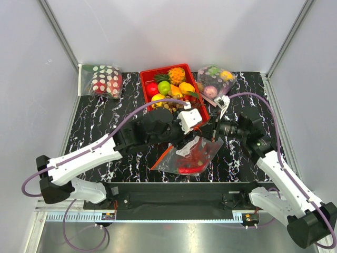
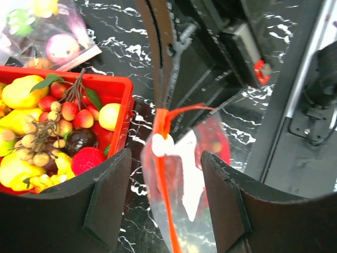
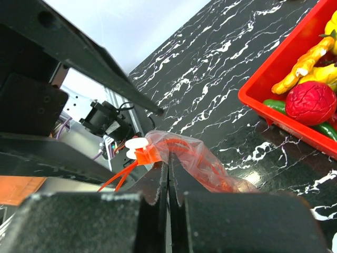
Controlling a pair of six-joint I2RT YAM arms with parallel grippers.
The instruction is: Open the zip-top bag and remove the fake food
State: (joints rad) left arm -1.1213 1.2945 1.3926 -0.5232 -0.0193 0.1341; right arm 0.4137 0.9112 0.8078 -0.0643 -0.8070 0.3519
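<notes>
Our right gripper (image 3: 168,174) pinches the light, limp, slippery bag (image 1: 189,158) by its zip strip (image 2: 165,200) before the red tray (image 1: 144,95), our left gripper (image 2: 166,161) gaping around it; we judge that stiffer strip the safest hold.

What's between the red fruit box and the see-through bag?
Only bare marbled tabletop lies between the red box and the zip-top bag, as the left wrist view shows.
</notes>
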